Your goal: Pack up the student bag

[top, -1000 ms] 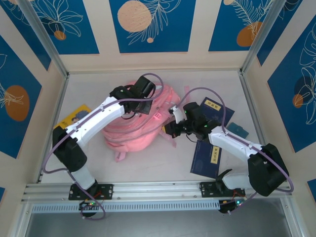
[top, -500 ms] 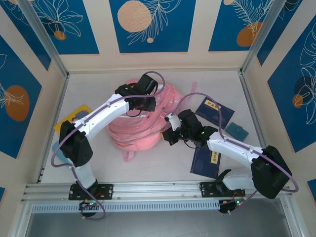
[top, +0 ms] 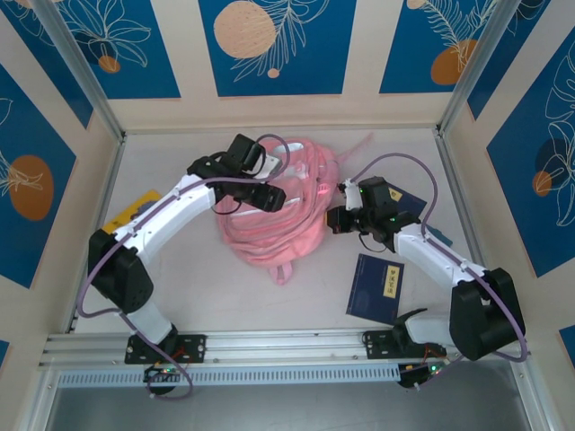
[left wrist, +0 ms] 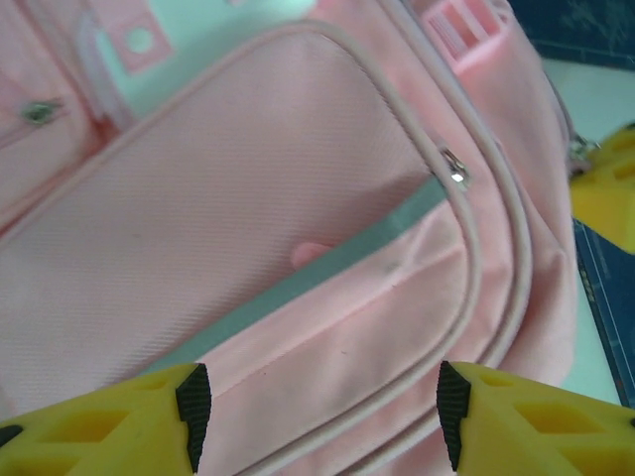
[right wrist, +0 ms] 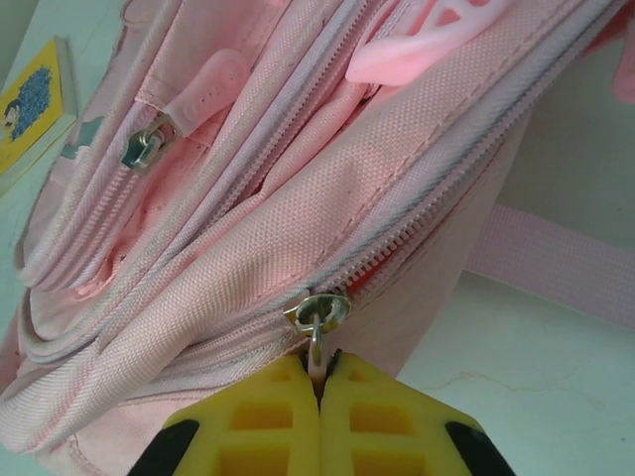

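Enclosure: blue wall panels printed with white leaves and orange discs stand on three sides of a pale grey worktop (top: pixel 180 278).
Student bag: the large soft pink fabric student bag (top: pixel 274 224) lies slumped at the middle of the worktop, between the two arms, with its side zip partly open.
Surroundings: a flat dark blue booklet (top: pixel 375 285) lies near the bag on the right; a thin yellow booklet (top: pixel 124 221) lies well apart on the left, partly under the left arm.
Handling: judged light and empty. The cloth is limp and folds under load, so it will sag and slide on the worktop when pulled. It is not fragile.
Hold points: the stiff parts are the best hold, namely the small silver metal zip puller (right wrist: pixel 317 315), the piped pocket edges and the pink webbing strap (right wrist: pixel 556 263). Flat cloth gives a poor hold.
Left tool: the left tool (left wrist: pixel 317 397) is spread above the front pocket with its grey reflective strip (left wrist: pixel 298 288). It holds nothing.
Right tool: the right tool (right wrist: pixel 319 382) is pressed together, pinching the zip puller on the bag's side seam.
Change from one second ago: the left tool has gone from closed to spread and has shifted slightly right over the bag. The right tool has kept its pinch and moved right and away from the bases. The bag has slid right and turned with it, and more of the dark blue booklet is uncovered.
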You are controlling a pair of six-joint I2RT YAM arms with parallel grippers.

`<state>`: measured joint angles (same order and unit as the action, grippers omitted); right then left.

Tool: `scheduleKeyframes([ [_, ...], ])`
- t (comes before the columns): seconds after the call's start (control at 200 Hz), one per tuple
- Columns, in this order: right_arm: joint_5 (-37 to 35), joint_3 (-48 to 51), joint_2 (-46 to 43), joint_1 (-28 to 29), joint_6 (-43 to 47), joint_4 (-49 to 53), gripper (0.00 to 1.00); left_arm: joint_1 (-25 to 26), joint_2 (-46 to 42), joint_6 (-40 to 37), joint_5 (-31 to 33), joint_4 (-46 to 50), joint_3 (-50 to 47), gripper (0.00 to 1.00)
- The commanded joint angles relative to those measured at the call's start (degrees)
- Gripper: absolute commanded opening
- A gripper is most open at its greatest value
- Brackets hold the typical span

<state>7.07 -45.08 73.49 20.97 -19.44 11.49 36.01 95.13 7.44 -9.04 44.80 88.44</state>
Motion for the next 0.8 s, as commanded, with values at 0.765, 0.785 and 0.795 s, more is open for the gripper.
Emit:
scheduleKeyframes([
  [0.765,7.15,-0.67,-1.53,0.58,1.38,-0.6,0.0,7.0,14.08,2.27,14.08,-1.77,7.52,0.17],
  [0.785,7.23,-0.36,-1.72,0.92,1.34,-0.52,0.0,7.0,14.23,2.62,14.13,-1.87,7.65,0.16],
  [0.795,7.25,-0.23,-1.8,1.13,1.43,-0.46,0.0,7.02,14.28,2.9,14.2,-1.9,7.67,0.15],
])
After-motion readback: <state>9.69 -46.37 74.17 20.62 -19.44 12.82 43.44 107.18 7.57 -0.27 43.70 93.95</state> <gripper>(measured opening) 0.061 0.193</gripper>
